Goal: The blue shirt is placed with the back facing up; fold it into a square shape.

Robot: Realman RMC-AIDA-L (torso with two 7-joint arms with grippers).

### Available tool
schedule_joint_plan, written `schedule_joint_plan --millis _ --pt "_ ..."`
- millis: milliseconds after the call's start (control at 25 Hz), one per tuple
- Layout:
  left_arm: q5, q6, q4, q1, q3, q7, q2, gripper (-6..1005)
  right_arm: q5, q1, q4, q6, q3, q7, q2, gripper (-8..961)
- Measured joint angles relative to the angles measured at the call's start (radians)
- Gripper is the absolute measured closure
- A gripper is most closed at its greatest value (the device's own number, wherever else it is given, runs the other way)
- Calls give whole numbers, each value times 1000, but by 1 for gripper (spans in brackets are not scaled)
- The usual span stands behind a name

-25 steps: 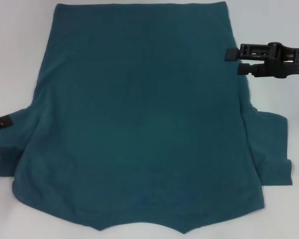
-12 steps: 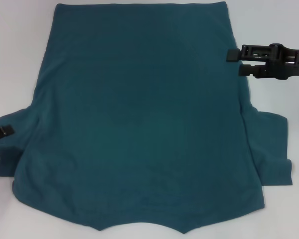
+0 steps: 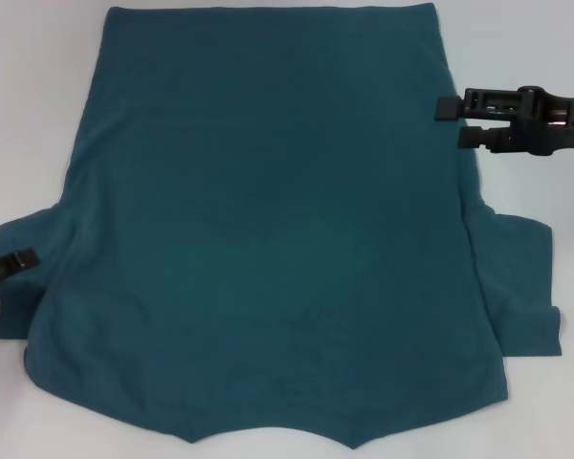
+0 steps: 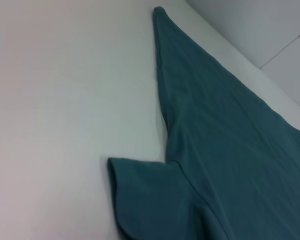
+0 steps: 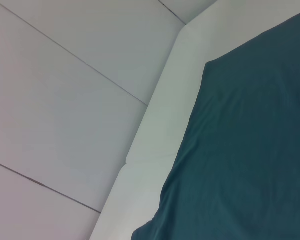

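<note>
So the blue shirt (image 3: 268,229) is laid out flat, back up, covering most of the white table (image 3: 38,96). Its long axis runs 12 to 6 in the head view, straight hem at the 12 end, shoulders and neckline notch at the 6 end nearest the robot, one sleeve sticking out at roughly 8 and the other at 4. No folds in it yet as far as I can see, so this looks like the very start: the left arm coming down to an edge for the first fold. The left gripper (image 3: 2,268) is at the 8 o'clock sleeve, fingers right at the sleeve's outer edge, but only the tips show, so I honestly can't tell if they're open or closed, though they're not pinching fabric. The right gripper (image 3: 450,120) is at about 2 o'clock, well above the shirt's side edge up towards the hem, fingers set a little apart one above the other and, far as I can tell, not gripping anything. To do this step well, I'd say each set of fingers should catch just the edge with both layers, then both grips should travel across at the same pace so the crease runs parallel to that 12–6 axis. Soft fabric like this will probably sag and bunch if one side leads.
</note>
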Motion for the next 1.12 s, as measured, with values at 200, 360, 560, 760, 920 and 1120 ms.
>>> schedule_joint_plan --millis 200,360,560,760,920,1120 --pt "0 -1 -9 -3 16 -3 -3 120 0 -1 6 1 8 0 -1 36" --pt "-1 -3 -9 -4 18 -24 -3 134 0 -5 7 -4 22 -1 -2 37" --pt "-3 -6 -1 2 8 -32 -3 232 0 -11 7 -7 25 -1 -3 37" --pt "0 -18 -1 2 17 -32 -2 330 0 -12 7 -7 27 1 -5 37" --pt "0 -25 -1 0 19 -33 -2 459 1 -12 7 -8 28 3 -6 37" --pt "0 -31 -2 2 20 -33 -2 662 1 -11 7 -9 32 4 -6 37"
